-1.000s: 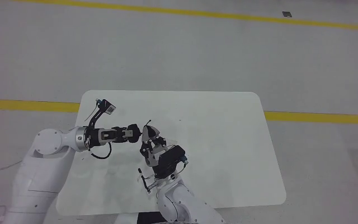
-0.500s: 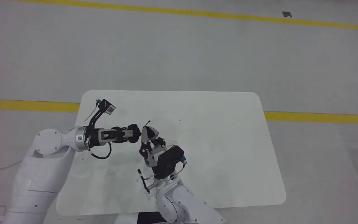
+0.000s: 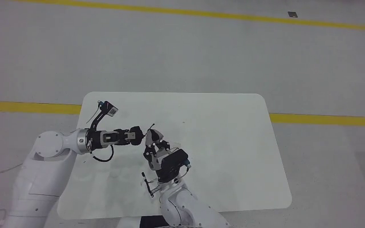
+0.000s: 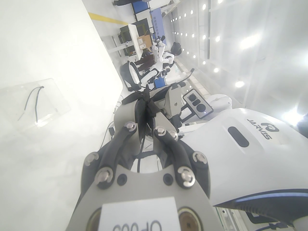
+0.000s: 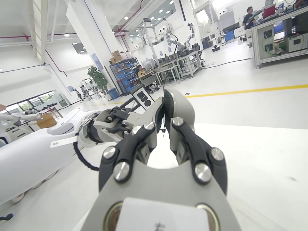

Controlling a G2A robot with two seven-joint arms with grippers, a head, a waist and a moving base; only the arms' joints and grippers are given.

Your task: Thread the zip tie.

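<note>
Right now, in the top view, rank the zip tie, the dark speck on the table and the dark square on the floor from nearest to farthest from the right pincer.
1. zip tie: pinched in the right pincer, poking out past its tips.
2. dark speck: on the table, towards its middle.
3. dark square: on the floor, well past the table.

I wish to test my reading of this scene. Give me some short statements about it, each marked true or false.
1. The right gripper is shut on a thin black plastic zip tie. True.
2. The left gripper is wide open. False: it is shut.
3. A clear plastic bag lies flat on the white table. True.
4. The two grippers are at opposite ends of the table. False: they are close together.
</note>
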